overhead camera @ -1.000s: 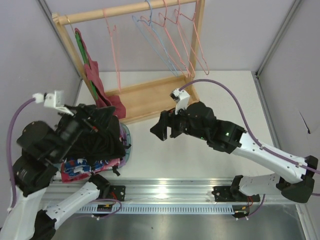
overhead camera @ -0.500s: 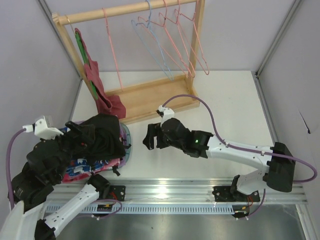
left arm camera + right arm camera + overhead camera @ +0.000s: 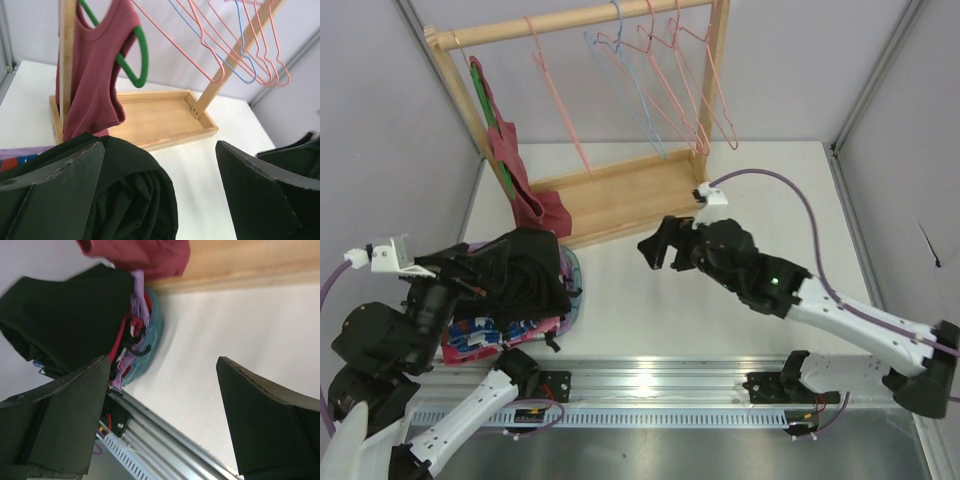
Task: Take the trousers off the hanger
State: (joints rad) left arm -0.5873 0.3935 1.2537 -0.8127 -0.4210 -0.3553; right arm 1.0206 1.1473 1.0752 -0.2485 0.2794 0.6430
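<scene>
The black trousers (image 3: 525, 270) lie bunched on top of a pile of clothes at the table's left. They also show in the left wrist view (image 3: 130, 195) and the right wrist view (image 3: 70, 320). The light-blue wire hanger (image 3: 625, 80) hangs bare on the wooden rail among pink hangers, and shows in the left wrist view (image 3: 246, 81). My left gripper (image 3: 485, 262) is open just above the near-left side of the trousers, holding nothing (image 3: 160, 145). My right gripper (image 3: 660, 250) is open and empty over the table's middle, right of the pile (image 3: 162, 360).
A wooden rack (image 3: 620, 195) with a tray base stands at the back. Several pink wire hangers (image 3: 690, 80) hang on its rail. A dark red garment (image 3: 505, 140) hangs on a green hanger at the rail's left end. Blue patterned cloth (image 3: 490, 330) and a teal rim (image 3: 572, 290) lie under the trousers.
My left arm has drawn back to the left, off the trousers. My right gripper swung left toward the pile, then back right. The leftmost pink hanger is swinging.
</scene>
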